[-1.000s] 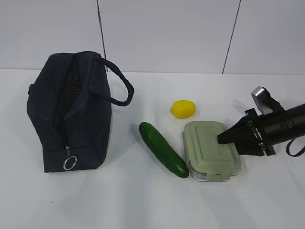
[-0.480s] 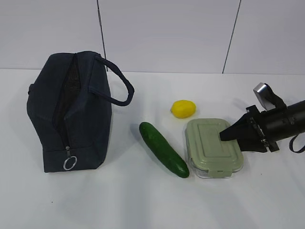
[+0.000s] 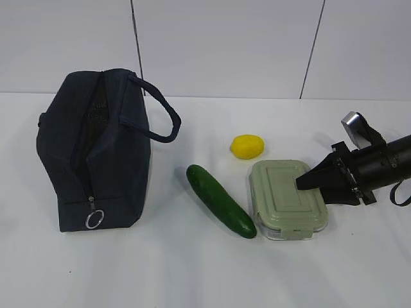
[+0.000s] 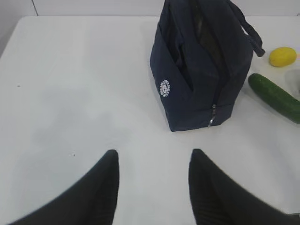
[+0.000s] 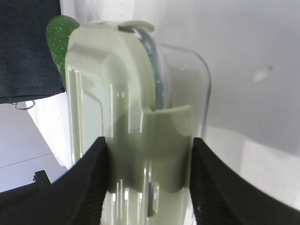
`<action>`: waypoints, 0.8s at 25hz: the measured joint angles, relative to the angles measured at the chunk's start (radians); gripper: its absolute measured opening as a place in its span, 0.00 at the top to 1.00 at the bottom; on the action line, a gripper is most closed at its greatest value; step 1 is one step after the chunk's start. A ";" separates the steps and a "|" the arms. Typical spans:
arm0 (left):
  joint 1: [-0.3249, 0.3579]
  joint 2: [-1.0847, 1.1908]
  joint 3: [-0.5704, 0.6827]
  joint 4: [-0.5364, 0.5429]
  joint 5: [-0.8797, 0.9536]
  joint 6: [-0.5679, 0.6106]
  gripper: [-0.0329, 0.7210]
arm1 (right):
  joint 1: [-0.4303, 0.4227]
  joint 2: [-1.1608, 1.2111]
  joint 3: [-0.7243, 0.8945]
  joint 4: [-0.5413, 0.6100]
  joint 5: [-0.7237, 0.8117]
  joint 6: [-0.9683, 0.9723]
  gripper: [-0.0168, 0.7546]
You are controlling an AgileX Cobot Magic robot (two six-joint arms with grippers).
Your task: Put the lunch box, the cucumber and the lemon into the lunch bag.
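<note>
Closest to me, my left gripper hangs over the bare white surface with its two black fingers spread apart and nothing between them. My right gripper is at the right end of the lunch box, and its fingers sit one on each side of that end, pressed against it, so they are gripping the lunch box. The lunch box has a pale green lid and a clear body, and one end looks a little raised off the surface. Just to its left lies the long dark green cucumber, slanted, with its near tip right beside the box. A bit farther back, the small yellow lemon sits near the far end of the box but apart from it. Off to the left, well away from the food, stands the dark blue lunch bag. Its top zipper is open, a metal ring pull hangs at its near end, and one loop handle sticks out toward the lemon.
</note>
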State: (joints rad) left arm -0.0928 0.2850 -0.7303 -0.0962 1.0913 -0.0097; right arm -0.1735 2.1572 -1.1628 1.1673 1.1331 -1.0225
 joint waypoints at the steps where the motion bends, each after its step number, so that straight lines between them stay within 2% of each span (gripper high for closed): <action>1: 0.000 0.052 -0.017 -0.014 -0.006 0.000 0.51 | 0.000 0.000 0.000 0.000 0.000 0.000 0.49; 11: 0.000 0.465 -0.103 -0.201 -0.237 0.023 0.50 | 0.000 -0.001 0.000 0.000 -0.001 0.002 0.49; 20: 0.000 0.746 -0.105 -0.558 -0.357 0.251 0.46 | 0.000 -0.001 0.000 0.000 -0.001 0.002 0.49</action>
State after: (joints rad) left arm -0.0928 1.0309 -0.8351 -0.6541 0.7347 0.2415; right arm -0.1735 2.1567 -1.1628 1.1673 1.1326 -1.0206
